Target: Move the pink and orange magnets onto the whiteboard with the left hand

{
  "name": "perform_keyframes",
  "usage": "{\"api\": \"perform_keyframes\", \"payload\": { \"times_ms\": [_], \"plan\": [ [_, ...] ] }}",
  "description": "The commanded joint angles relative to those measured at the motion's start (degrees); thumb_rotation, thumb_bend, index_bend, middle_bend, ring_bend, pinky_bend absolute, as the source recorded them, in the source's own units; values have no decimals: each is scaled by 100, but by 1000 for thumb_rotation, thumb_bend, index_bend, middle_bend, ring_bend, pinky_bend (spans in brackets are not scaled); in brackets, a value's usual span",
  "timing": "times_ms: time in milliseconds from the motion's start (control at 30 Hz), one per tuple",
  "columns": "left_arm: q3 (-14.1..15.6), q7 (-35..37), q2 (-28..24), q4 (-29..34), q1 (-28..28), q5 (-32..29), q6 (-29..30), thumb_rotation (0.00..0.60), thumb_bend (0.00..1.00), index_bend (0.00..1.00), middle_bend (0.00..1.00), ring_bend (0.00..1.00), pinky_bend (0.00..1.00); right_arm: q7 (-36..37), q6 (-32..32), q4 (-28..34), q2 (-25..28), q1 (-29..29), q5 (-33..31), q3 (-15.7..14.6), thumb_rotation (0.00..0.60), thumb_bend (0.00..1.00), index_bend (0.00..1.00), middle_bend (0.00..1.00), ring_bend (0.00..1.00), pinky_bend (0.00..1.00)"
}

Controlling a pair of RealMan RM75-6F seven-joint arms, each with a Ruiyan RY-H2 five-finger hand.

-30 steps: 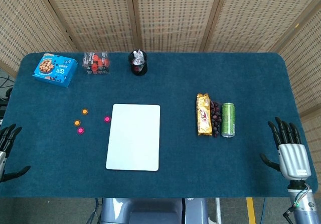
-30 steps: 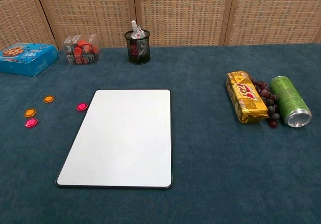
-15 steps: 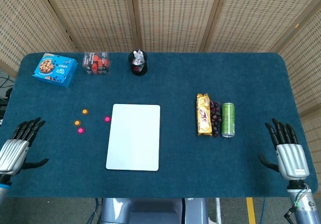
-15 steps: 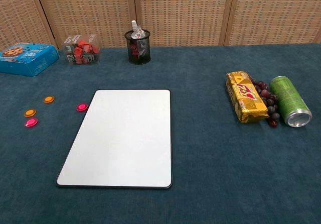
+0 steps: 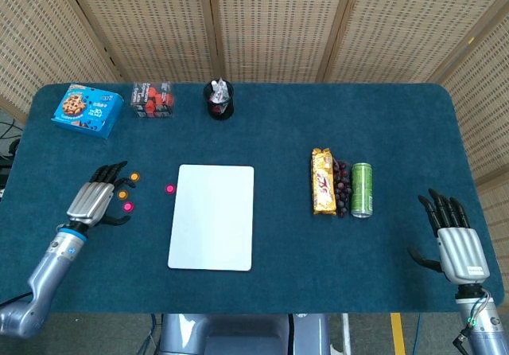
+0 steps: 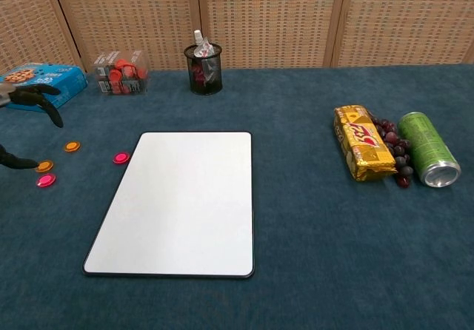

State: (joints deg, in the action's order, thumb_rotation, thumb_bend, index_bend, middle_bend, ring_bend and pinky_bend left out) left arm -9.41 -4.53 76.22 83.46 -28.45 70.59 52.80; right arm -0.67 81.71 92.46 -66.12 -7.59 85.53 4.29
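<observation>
The whiteboard [image 5: 211, 216] [image 6: 178, 200] lies flat at the table's middle. Left of it are two orange magnets [image 5: 134, 177] [image 5: 122, 195] and two pink magnets [image 5: 169, 188] [image 5: 127, 207]. In the chest view the orange pair [image 6: 72, 146] [image 6: 45, 166] and the pink pair [image 6: 121, 157] [image 6: 46, 180] show on the cloth. My left hand [image 5: 97, 197] hovers just left of the magnets with fingers spread and nothing held. Only its fingertips [image 6: 29, 97] show in the chest view. My right hand [image 5: 455, 239] hovers open near the front right edge.
A blue cookie box [image 5: 87, 109], a clear box of red pieces [image 5: 152, 99] and a black mesh cup [image 5: 219, 100] stand along the back. A gold snack pack [image 5: 323, 181], grapes [image 5: 341, 186] and a green can [image 5: 362, 189] lie right of the whiteboard.
My left hand has come in from the table's front left edge, forward and rightward, to beside the magnets. The magnets and the right hand have stayed put.
</observation>
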Motion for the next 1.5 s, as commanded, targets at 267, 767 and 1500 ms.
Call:
{"api": "perform_keyframes", "payload": {
  "times_ms": [267, 767, 1500],
  "plan": [
    [-260, -1460, 951, -702, -786, -1572, -426, 600, 347, 331, 0, 0, 0, 191, -149, 27, 105, -48, -33, -25, 600, 258, 0, 0, 0, 0],
    [-292, -2068, 1641, -1317, -1289, -2405, -478, 600, 348, 335, 0, 0, 0, 295, -201, 72, 149, -61, -66, -36, 600, 259, 0, 0, 0, 0],
    [-297, -2502, 2136, -1717, -1694, -3087, -483, 600, 361, 397, 0, 0, 0, 393, -228, 86, 180, -72, -83, -45, 600, 258, 0, 0, 0, 0]
  ]
}}
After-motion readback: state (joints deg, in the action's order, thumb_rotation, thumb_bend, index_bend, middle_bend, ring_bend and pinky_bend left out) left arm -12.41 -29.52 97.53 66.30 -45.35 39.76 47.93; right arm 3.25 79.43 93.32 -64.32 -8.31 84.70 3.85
